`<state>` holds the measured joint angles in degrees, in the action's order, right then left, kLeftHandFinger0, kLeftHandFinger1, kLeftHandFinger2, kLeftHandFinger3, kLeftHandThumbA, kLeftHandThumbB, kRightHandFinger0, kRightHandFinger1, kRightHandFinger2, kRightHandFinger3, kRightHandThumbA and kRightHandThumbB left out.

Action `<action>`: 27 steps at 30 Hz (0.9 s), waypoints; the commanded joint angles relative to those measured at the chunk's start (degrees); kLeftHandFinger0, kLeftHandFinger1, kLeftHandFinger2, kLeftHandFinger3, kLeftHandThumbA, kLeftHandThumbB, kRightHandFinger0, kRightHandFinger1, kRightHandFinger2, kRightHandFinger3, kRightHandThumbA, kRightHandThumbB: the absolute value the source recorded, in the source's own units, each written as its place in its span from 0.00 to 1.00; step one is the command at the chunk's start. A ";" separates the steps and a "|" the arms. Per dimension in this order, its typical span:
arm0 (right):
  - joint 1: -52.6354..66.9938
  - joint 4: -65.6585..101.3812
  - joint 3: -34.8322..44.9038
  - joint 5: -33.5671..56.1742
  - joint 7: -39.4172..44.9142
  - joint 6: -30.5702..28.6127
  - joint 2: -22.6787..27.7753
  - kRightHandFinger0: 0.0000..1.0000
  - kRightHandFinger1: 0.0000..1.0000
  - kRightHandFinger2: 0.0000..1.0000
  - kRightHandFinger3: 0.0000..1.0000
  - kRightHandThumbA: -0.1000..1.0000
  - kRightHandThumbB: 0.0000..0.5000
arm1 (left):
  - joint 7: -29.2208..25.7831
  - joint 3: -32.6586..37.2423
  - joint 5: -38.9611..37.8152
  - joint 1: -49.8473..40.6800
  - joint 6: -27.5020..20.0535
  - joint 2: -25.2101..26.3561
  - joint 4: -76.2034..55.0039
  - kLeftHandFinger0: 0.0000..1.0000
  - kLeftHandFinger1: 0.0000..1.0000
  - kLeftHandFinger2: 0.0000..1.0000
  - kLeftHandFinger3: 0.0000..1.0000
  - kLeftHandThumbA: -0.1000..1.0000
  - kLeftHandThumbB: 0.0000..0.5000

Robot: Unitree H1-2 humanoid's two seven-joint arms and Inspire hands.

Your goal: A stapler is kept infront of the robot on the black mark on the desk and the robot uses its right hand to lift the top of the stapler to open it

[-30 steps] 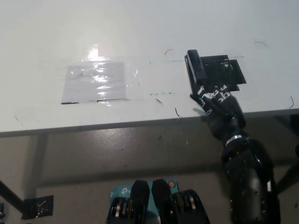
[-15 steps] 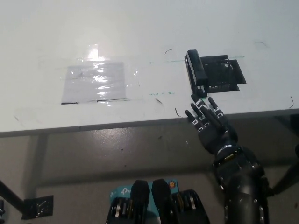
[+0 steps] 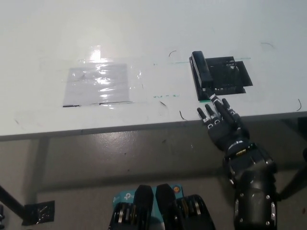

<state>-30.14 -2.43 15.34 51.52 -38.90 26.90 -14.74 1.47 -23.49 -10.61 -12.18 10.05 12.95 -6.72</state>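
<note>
Reaching from the desk's near edge, my right hand lies with fingers spread and holding nothing, their tips just short of the stapler's near end. The stapler lies beyond them, on the left part of the black mark, its long axis running away from me. It looks closed, though dark on dark makes that hard to judge. My left hand is out of view, and no containers are here.
</note>
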 commanded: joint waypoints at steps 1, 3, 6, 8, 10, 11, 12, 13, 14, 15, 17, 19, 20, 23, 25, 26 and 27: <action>-3.84 -0.19 0.55 1.75 -0.40 0.03 -0.86 0.76 0.90 0.99 1.00 0.94 0.00 | -0.47 -0.28 -0.05 -0.66 -1.90 0.50 -1.21 0.45 0.49 0.59 0.73 0.71 0.00; -4.55 -0.32 0.12 1.71 0.34 0.03 -0.46 0.76 0.86 0.98 1.00 0.95 0.00 | -0.36 -0.36 -0.26 -0.90 -1.66 0.51 -1.41 0.47 0.51 0.60 0.74 0.71 0.00; -5.35 -0.17 -0.48 1.83 0.09 0.03 -0.24 0.72 0.81 0.95 1.00 0.94 0.00 | -0.31 -0.49 -0.71 -0.85 -1.15 0.56 -1.68 0.47 0.51 0.61 0.75 0.71 0.00; -5.84 -0.13 -0.75 1.56 -0.16 0.03 -0.28 0.70 0.76 0.90 1.00 0.91 0.00 | -0.27 -0.22 -0.16 -0.84 -1.58 0.80 -1.40 0.47 0.51 0.60 0.74 0.72 0.00; -5.95 -0.37 -0.82 1.20 0.12 0.03 -0.41 0.69 0.75 0.89 1.00 0.90 0.00 | -0.50 -0.35 -0.26 -0.83 -1.11 0.67 -1.63 0.48 0.51 0.59 0.73 0.73 0.00; -6.08 -0.74 -0.70 0.97 0.23 0.03 -0.43 0.68 0.73 0.88 1.00 0.90 0.00 | -0.49 -0.40 -0.38 -0.84 -1.08 0.64 -1.67 0.47 0.51 0.59 0.73 0.73 0.00; -6.18 -1.03 -0.56 0.82 0.33 0.03 -0.46 0.68 0.73 0.87 1.00 0.90 0.00 | -0.38 -0.42 -0.53 -0.87 -1.24 0.64 -1.66 0.46 0.51 0.59 0.73 0.73 0.00; -6.53 -1.93 -0.13 0.54 0.76 0.03 -0.55 0.67 0.72 0.85 1.00 0.90 0.00 | -0.50 -0.45 -0.51 -0.90 -1.05 0.56 -1.85 0.47 0.51 0.60 0.74 0.73 0.00; -6.76 -2.65 0.01 0.27 1.08 0.03 -0.42 0.68 0.75 0.88 1.00 0.90 0.00 | -0.54 -0.47 -0.53 -0.89 -0.94 0.53 -1.88 0.47 0.52 0.61 0.76 0.73 0.00; -7.13 -3.44 0.33 0.21 1.45 0.03 -0.34 0.68 0.75 0.88 1.00 0.90 0.00 | -0.40 -0.42 -0.54 -0.88 -1.14 0.62 -1.72 0.47 0.52 0.60 0.77 0.73 0.00; -8.14 -5.36 0.87 -0.69 2.12 -0.19 -0.12 0.66 0.77 0.89 1.00 0.89 0.00 | -0.21 -0.31 -0.43 -0.90 -1.43 0.77 -1.54 0.47 0.51 0.60 0.77 0.74 0.00; -8.69 -6.41 1.09 -1.13 2.65 -0.49 0.03 0.66 0.79 0.90 1.00 0.89 0.00 | -0.19 -0.27 -0.42 -1.01 -1.32 0.77 -1.83 0.47 0.51 0.60 0.77 0.75 0.00; -8.52 -6.45 1.14 -1.27 2.92 -0.42 0.04 0.67 0.81 0.92 1.00 0.89 0.00 | -0.13 -0.25 -0.41 -1.28 -1.41 0.70 -1.83 0.47 0.51 0.60 0.77 0.75 0.00; -9.64 -9.42 1.61 -2.44 3.74 -1.38 0.49 0.69 0.83 0.94 1.00 0.90 0.00 | -0.05 -0.16 -0.31 -1.70 -2.03 0.53 -1.77 0.46 0.51 0.60 0.76 0.75 0.00; -9.94 -10.60 1.80 -2.70 4.89 -1.72 0.72 0.70 0.84 0.97 1.00 0.93 0.00 | -0.05 -0.13 -0.41 -1.80 -1.74 0.51 -2.08 0.46 0.51 0.61 0.76 0.75 0.00; -10.06 -11.16 2.00 -3.07 4.71 -1.92 0.68 0.69 0.81 0.95 1.00 0.94 0.00 | -0.06 -0.15 -0.47 -1.77 -1.80 0.50 -1.96 0.48 0.52 0.61 0.76 0.76 0.00; -10.12 -11.36 2.32 -3.07 4.43 -2.02 0.54 0.69 0.79 0.93 1.00 0.93 0.00 | -0.02 -0.14 -0.52 -1.80 -1.83 0.50 -2.00 0.48 0.52 0.61 0.76 0.76 0.00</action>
<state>-36.42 -13.06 17.21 49.91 -37.40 26.52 -13.79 1.49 -23.45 -10.78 -13.10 9.95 12.89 -6.81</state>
